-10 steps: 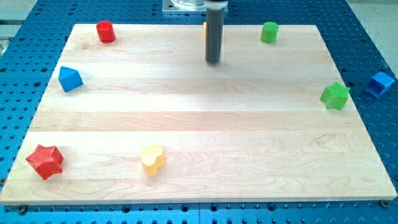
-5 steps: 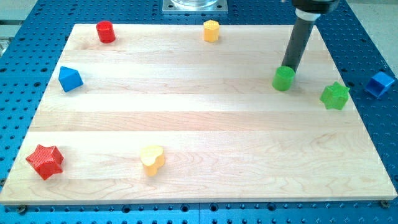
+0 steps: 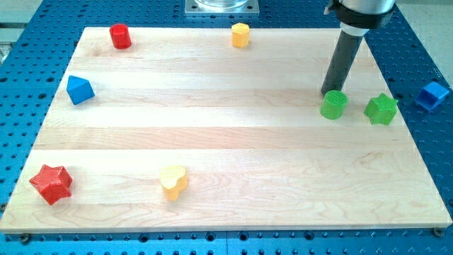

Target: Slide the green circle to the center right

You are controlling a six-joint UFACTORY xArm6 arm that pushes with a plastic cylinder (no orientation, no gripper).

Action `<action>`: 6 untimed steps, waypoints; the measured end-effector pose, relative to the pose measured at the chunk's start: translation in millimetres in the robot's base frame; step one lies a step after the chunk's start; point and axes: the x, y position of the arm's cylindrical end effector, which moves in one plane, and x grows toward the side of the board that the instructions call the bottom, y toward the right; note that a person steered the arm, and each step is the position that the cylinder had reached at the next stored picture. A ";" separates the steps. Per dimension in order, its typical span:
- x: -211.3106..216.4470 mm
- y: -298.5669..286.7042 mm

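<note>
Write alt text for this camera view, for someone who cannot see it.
My tip touches the top-left side of the green circle, which sits just left of the green star at the wooden board's right side. Other coloured blocks lie along the edges.

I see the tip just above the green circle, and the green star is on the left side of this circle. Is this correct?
Not quite. The camera view shows the green star on the view's right of the green circle, not its left, with a small gap between them. The rest holds: my tip sits just above the circle, at its upper left edge.
</note>
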 end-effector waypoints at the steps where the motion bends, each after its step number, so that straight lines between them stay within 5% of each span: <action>1: 11.0 -3.7; 2: 15.1 -72.6; 4: 36.8 19.9; 5: -7.2 -22.8; 6: -99.2 36.6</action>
